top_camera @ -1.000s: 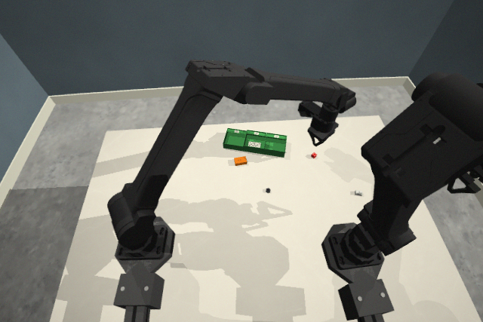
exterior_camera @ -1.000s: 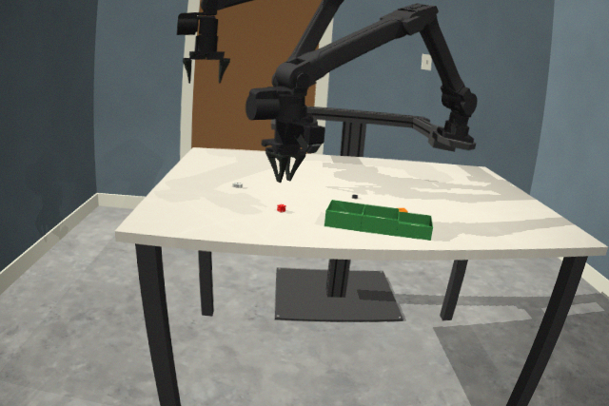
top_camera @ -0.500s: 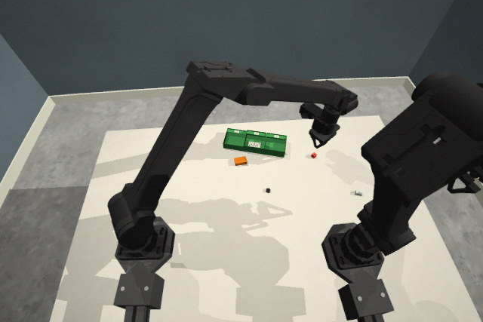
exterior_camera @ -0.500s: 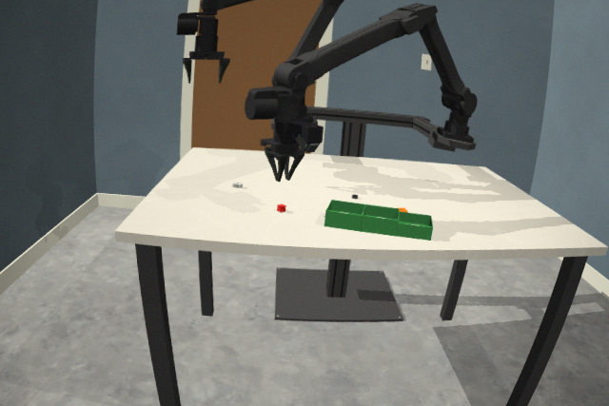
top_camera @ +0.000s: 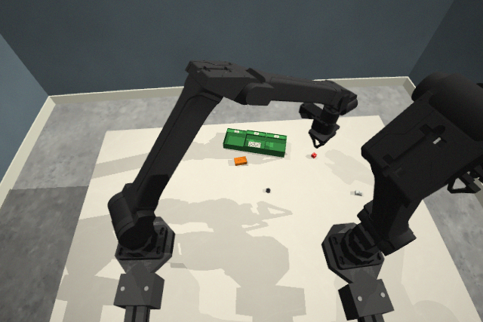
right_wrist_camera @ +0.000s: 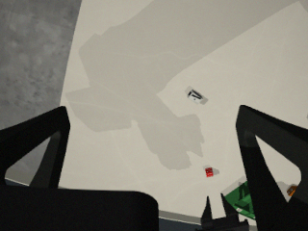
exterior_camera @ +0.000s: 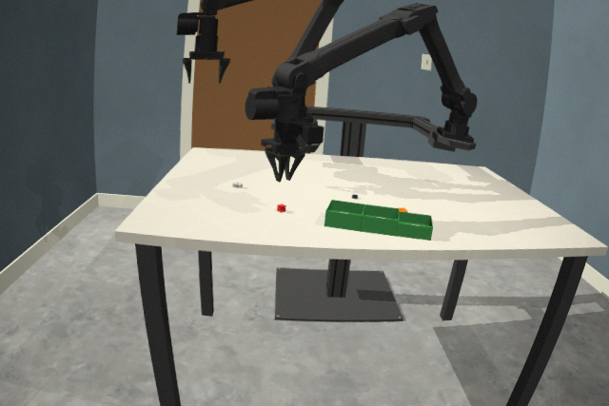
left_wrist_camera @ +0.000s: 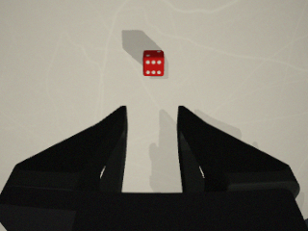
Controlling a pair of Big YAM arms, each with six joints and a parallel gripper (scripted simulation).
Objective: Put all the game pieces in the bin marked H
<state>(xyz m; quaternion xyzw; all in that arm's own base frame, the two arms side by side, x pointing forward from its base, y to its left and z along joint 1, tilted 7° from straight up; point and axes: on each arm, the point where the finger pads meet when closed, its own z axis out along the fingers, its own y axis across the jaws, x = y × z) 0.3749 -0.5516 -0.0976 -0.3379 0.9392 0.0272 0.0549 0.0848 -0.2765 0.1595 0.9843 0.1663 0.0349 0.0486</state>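
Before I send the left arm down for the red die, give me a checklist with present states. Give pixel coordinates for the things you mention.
1. Left gripper [top_camera: 318,145] [exterior_camera: 284,179] [left_wrist_camera: 153,107] open, nothing between its fingers: ok.
2. Red die [top_camera: 314,154] [exterior_camera: 281,207] [left_wrist_camera: 153,63] [right_wrist_camera: 209,171] centred between those fingertips: not ok, it lies beyond them.
3. Die resting outside the green bins [top_camera: 255,151] [exterior_camera: 379,226] [right_wrist_camera: 239,199]: ok.
4. Bins flat on the table: ok.
5. Bin marked H identified: cannot tell, labels too small.
6. Right gripper [exterior_camera: 205,81] [right_wrist_camera: 153,108] away from the die: ok.
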